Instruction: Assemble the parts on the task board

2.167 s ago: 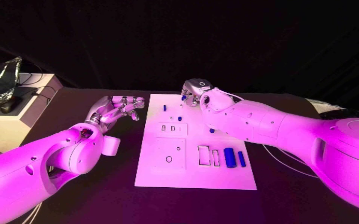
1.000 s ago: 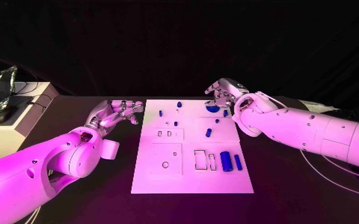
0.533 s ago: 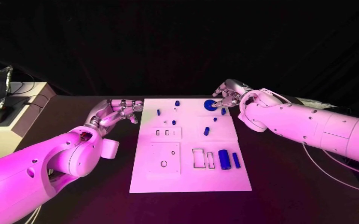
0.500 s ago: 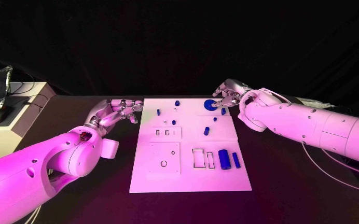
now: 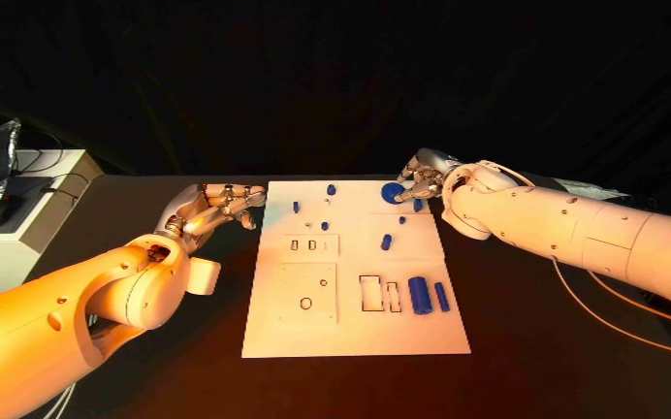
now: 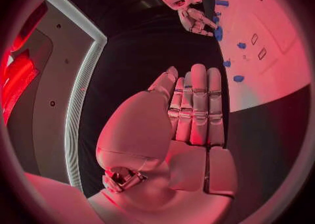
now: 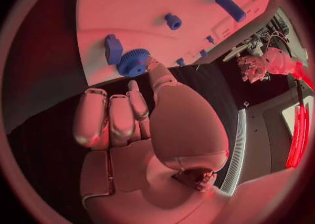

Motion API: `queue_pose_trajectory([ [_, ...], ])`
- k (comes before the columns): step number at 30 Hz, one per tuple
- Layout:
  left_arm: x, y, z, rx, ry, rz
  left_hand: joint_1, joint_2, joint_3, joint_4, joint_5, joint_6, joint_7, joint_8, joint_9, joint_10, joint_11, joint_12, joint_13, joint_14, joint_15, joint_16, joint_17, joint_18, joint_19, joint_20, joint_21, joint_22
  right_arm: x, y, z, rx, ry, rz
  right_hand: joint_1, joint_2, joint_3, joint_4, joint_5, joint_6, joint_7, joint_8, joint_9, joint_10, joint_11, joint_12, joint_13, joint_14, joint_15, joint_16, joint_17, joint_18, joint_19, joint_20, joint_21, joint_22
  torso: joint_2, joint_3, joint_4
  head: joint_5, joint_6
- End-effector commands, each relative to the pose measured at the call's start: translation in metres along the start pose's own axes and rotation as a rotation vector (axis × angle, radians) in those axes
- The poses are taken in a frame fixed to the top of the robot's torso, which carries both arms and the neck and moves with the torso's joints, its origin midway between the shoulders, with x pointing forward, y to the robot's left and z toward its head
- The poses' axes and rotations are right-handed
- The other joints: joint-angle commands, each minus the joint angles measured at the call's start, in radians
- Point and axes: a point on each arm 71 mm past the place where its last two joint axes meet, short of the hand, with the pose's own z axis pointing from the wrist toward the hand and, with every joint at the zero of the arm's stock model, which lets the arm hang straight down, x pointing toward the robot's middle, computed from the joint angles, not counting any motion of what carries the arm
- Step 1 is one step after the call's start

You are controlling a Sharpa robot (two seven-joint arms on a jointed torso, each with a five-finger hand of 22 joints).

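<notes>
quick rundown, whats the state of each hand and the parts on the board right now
left hand: off the board's left edge, holds nothing.
right hand: at the board's far right corner, fingers touching the gear.
gear: flat on the board.
board: flat on the table.
two long parts: lying side by side near the right edge.
small parts: scattered on the far half.

Black table (image 5: 545, 341) — white task board (image 5: 350, 327) flat at its middle.
</notes>
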Motion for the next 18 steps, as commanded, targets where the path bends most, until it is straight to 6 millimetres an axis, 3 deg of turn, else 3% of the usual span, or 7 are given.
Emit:
queue_pose_trajectory([
  [1,0.0024,-0.0013,0.0005,0.015,0.02,-0.006,-0.001,-0.009,0.007,0.0,0.001,-0.007,0.002,0.002,0.001,-0.008,0.0,0.004,0.001,-0.008,0.002,0.004,-0.001,0.019,-0.007,-0.001,0.005,-0.001,0.0018,-0.0012,0.0015,0.021,0.027,-0.006,-0.003,-0.009,0.0,0.009,0.005,-0.021,0.017,0.001,0.001,0.005,-0.011,-0.003,0.027,0.001,0.007,0.005,0.003,0.01,0.053,0.004,0.005,0.162,0.0,0.0,0.0007,0.001,-0.005],
  [18,0.002,-0.001,0.0003,0.012,0.02,-0.005,-0.001,-0.009,0.007,0.0,0.001,-0.007,0.002,0.002,0.001,-0.008,0.0,0.004,0.001,-0.008,0.002,0.004,-0.001,0.019,-0.007,-0.001,0.005,-0.001,0.0057,0.0013,0.011,0.041,0.045,0.004,-0.017,-0.001,0.0,0.018,0.018,-0.019,0.016,0.001,0.001,0.004,-0.011,-0.007,0.027,0.001,0.007,0.005,0.009,0.009,0.052,0.004,0.011,0.163,0.001,0.0011,0.0009,0.0,-0.01],
])
